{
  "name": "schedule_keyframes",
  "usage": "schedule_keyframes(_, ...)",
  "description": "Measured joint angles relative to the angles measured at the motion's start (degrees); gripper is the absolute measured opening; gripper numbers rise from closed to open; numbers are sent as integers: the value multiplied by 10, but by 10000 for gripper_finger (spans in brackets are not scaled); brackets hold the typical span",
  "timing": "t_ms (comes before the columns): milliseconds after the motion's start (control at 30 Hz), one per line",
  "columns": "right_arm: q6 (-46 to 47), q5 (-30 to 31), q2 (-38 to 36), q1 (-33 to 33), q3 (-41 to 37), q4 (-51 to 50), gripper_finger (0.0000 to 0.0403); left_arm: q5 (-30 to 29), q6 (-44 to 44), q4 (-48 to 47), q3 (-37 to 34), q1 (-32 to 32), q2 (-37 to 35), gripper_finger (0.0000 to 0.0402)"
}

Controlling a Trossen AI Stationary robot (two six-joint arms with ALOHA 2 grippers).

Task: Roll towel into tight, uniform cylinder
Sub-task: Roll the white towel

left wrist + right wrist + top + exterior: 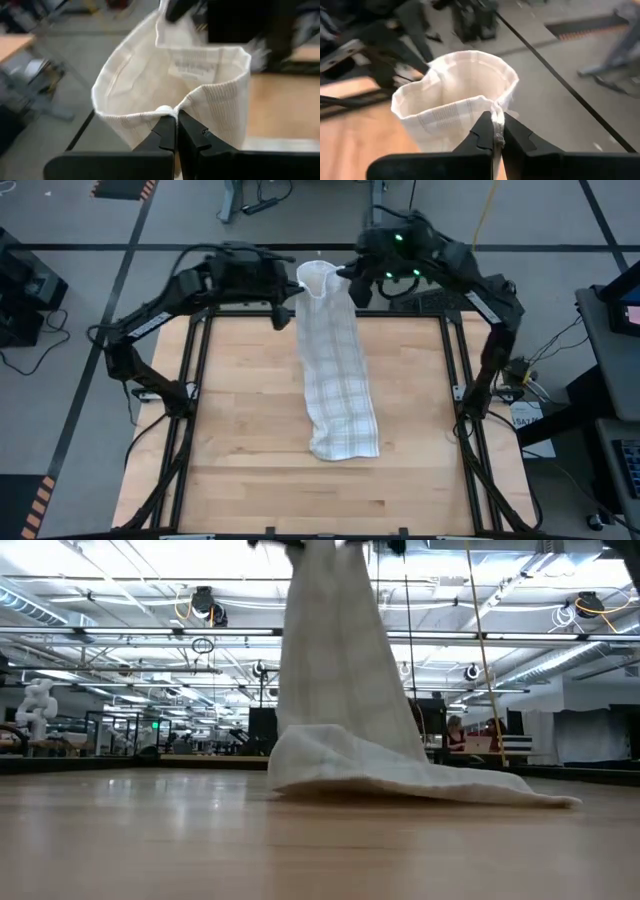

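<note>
Above the far edge of the wooden table [250,410], the left gripper [287,308] and the right gripper [345,283] each pinch the top hem of the towel [335,375], jaws clenched on the cloth. It hangs between them as a loose open loop (the wrist views look down into it). Its lower end lies crumpled on the tabletop near the middle.

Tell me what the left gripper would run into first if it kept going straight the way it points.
The left gripper is shut on the towel, so it would push into the towel's far fold first; beyond that, probably the right gripper, though depth is unclear.
</note>
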Motion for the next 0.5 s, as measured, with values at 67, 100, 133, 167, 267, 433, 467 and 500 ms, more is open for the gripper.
schedule_keyframes(67, -10, 0, 18, -24, 0, -6, 4, -7, 7, 8, -28, 23, 9, 2)
schedule_keyframes(100, -16, 0, 25, -36, 0, -13, 4, -9, 9, 16, -41, 35, 15, 2)
schedule_keyframes(133, -22, 0, 35, -47, 0, -18, 4, -10, 9, 23, -52, 46, 21, 2)
schedule_keyframes(167, -28, -1, 42, -57, 0, -19, 4, -10, 9, 31, -64, 59, 26, 2)
schedule_keyframes(267, -46, -9, 67, -89, 0, -25, 4, -9, 9, 60, -90, 93, 46, 2)
schedule_keyframes(433, -66, -51, 113, -130, 0, -23, 4, 20, 7, 115, -102, 141, 98, 2)
schedule_keyframes(467, -69, -58, 123, -137, 0, -23, 4, 22, 9, 121, -102, 148, 108, 2)
schedule_keyframes(500, -70, -62, 131, -143, 0, -23, 4, 24, 9, 128, -102, 156, 119, 2)
